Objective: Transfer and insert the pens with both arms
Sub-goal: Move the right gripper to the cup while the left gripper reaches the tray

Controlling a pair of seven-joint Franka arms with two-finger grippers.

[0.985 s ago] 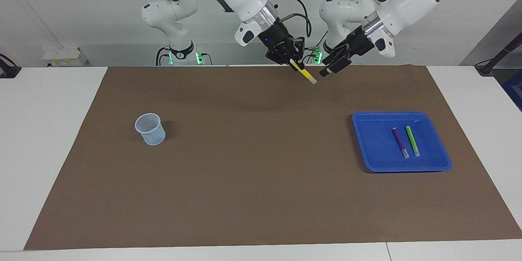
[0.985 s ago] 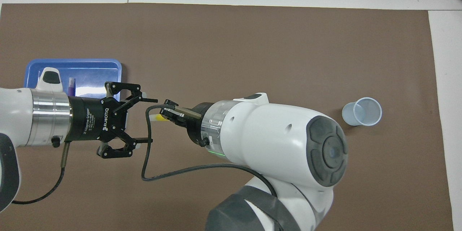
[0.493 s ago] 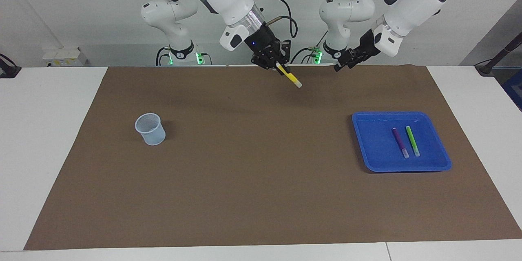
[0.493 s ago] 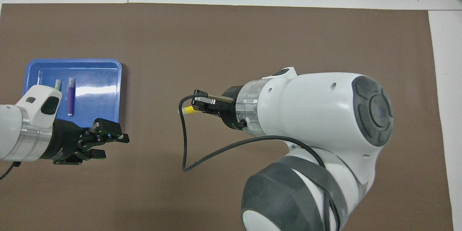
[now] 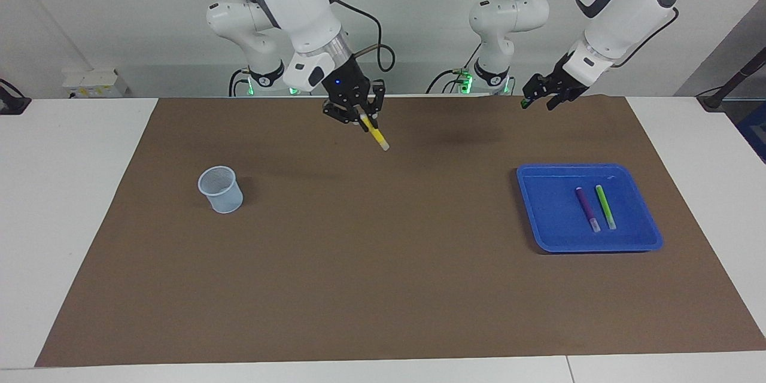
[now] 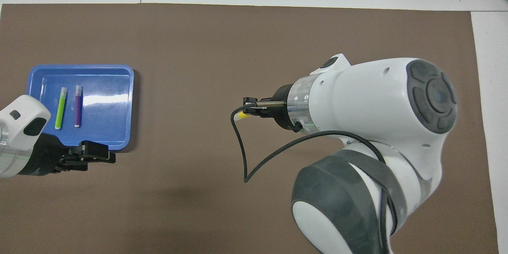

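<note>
My right gripper (image 5: 361,121) is shut on the yellow pen (image 5: 375,133), which slants down with its pale end lowest. It hangs over the brown mat's middle, on the robots' side; in the overhead view the yellow pen (image 6: 240,116) just peeks out past the right gripper (image 6: 251,108). The purple pen (image 5: 586,208) and green pen (image 5: 605,206) lie side by side in the blue tray (image 5: 589,244). My left gripper (image 5: 538,102) hangs open with nothing in it over the mat's edge nearest the robots. In the overhead view the left gripper (image 6: 107,156) is beside the tray (image 6: 79,67).
A pale plastic cup (image 5: 221,190) stands upright on the mat toward the right arm's end; my right arm hides it in the overhead view. The lower parts of my own two white arms (image 5: 257,42), with green lights, stand at the robots' edge of the table.
The right gripper has carried the yellow pen lower and toward the cup's end of the table. The left gripper has drawn away from it toward the tray's end, staying open.
</note>
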